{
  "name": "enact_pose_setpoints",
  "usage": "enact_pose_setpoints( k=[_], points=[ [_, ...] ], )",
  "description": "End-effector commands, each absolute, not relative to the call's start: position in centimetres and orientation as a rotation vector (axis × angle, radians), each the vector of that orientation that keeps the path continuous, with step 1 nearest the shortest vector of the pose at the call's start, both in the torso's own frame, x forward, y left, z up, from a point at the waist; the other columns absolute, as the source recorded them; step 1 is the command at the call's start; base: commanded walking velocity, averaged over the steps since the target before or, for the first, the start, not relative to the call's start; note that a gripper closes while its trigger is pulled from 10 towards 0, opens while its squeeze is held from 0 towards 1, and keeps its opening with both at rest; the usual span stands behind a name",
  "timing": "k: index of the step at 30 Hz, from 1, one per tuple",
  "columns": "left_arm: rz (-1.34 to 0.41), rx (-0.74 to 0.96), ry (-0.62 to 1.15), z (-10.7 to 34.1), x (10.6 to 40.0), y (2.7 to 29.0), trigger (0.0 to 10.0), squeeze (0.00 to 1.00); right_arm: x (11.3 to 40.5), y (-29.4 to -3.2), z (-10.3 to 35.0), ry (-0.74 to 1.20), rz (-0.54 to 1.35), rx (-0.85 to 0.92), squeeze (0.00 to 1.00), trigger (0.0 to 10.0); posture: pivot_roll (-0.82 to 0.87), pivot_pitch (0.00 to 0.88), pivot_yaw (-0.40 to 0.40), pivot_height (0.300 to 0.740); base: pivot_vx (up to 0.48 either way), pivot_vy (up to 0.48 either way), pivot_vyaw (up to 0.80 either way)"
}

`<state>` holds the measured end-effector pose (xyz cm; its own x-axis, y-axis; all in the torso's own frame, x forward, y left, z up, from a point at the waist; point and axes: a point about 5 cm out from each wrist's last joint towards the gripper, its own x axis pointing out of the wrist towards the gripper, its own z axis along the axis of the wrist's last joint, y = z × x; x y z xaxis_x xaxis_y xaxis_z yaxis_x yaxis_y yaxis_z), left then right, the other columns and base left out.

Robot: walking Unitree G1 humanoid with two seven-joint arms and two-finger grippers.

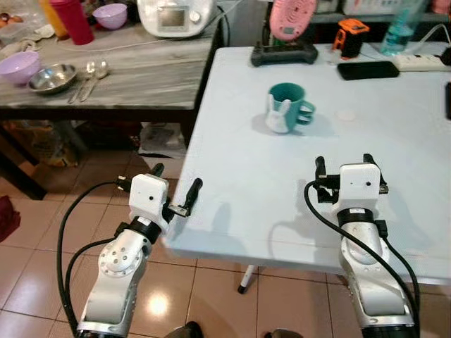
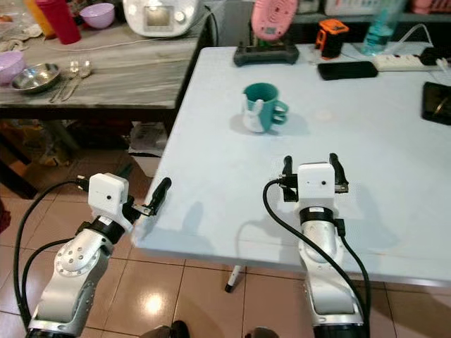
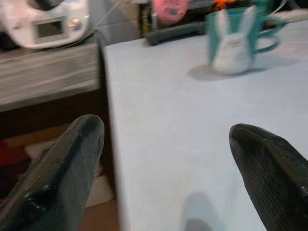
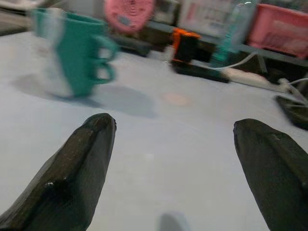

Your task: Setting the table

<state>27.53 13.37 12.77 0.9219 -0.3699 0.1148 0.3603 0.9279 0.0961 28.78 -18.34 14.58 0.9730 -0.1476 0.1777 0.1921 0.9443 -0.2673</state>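
A teal mug [image 1: 287, 108] with a white rabbit figure on its side stands upright near the middle of the pale blue table [image 1: 239, 190]. My left gripper [image 1: 176, 186] is open at the table's near left corner, one finger over the floor and one at the table edge. Over the near part of the table my right gripper [image 1: 345, 167] is open too, well short of the mug. Neither holds anything. The left wrist view has the mug [image 3: 237, 39] ahead past the fingers [image 3: 67, 168]. It appears blurred [image 4: 77, 50] in the right wrist view.
A grey wooden side table [image 1: 141, 77] at the left carries purple bowls [image 1: 19, 67], a steel bowl [image 1: 51, 78], spoons [image 1: 88, 76], a red cup [image 1: 72, 20] and a white appliance [image 1: 176, 15]. At the blue table's far edge lie a phone [image 1: 367, 70], a power strip [image 1: 421, 61] and an orange device [image 1: 350, 36].
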Motion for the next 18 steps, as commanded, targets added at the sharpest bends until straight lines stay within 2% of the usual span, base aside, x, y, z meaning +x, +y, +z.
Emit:
enact_pose_setpoints(
  k=[1, 7, 18],
  points=[
    [-0.357, 0.084, -0.122, 12.73, 27.53, 14.07, 10.0, 0.00, 28.84, -17.87, 15.15, -0.176, -0.161, -0.276, 0.00, 10.0, -0.19, 0.132, 0.101, 0.740, 0.000, -0.337, 0.00],
    [-0.363, 0.084, -0.124, 12.80, 27.59, 14.01, 10.0, 0.00, 28.93, -17.74, 15.24, -0.180, -0.160, -0.273, 0.00, 10.0, -0.19, 0.131, 0.104, 0.740, 0.000, -0.344, 0.00],
    [-0.385, 0.045, -0.130, 12.95, 27.81, 14.00, 10.0, 0.00, 29.07, -17.85, 15.54, -0.197, -0.152, -0.262, 0.00, 10.0, -0.20, 0.128, 0.110, 0.740, 0.000, 0.000, 0.00]
  ],
)
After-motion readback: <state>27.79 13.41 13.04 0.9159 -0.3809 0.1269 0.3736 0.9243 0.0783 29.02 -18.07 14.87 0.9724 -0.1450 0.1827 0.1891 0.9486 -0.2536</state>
